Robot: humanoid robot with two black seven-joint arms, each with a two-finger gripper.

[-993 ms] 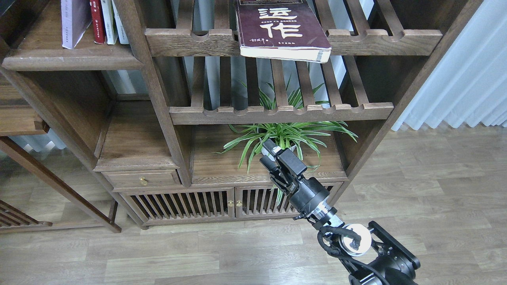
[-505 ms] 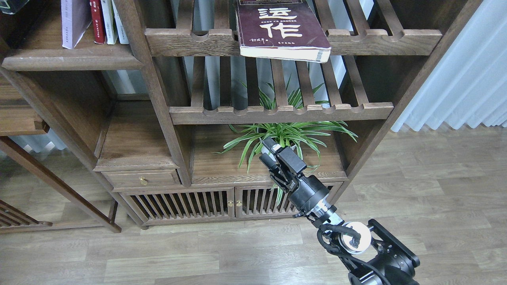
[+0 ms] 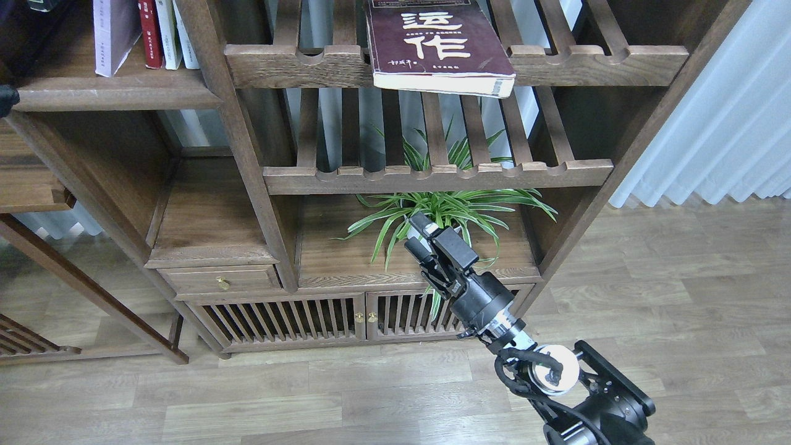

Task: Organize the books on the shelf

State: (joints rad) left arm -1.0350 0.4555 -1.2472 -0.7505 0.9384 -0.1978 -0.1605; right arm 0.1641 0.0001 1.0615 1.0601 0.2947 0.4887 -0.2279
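Since a second ago: my right gripper point(image 3: 425, 237) has stayed still, and the whole view has shifted a touch. A dark blob has also come in at the left edge beside the shelf point(image 3: 117, 97) end; probably my left arm, too little showing to call it.

Right jaws: empty, fingers seen dark and nearly end-on against the potted plant point(image 3: 448, 213), but they're spread, though I can't tell how wide. Left jaws: only partly visible, at the top left corner.

Everything below is relative to the maroon book point(image 3: 439, 46).
- It lies flat on the upper slatted rack point(image 3: 593, 59), cover up, one corner overhanging the notched front rail.
- Long axis runs front to back, into the rack; page edge faces me.
- Right gripper sits well below it, roughly straight under the overhanging edge, with the lower slatted rack point(image 3: 439, 176) between them.
- The shelf is to its left, past the upright post, at about the same height.
- The standing books are there: pale lavender book point(image 3: 111, 34) leaning, then a red spine point(image 3: 150, 31) and white spines point(image 3: 176, 31).

My read: the maroon book can wait, though the right arm is clearly nearer. Move is the left arm in over the shelf toward the standing books, while the right gripper stays put.
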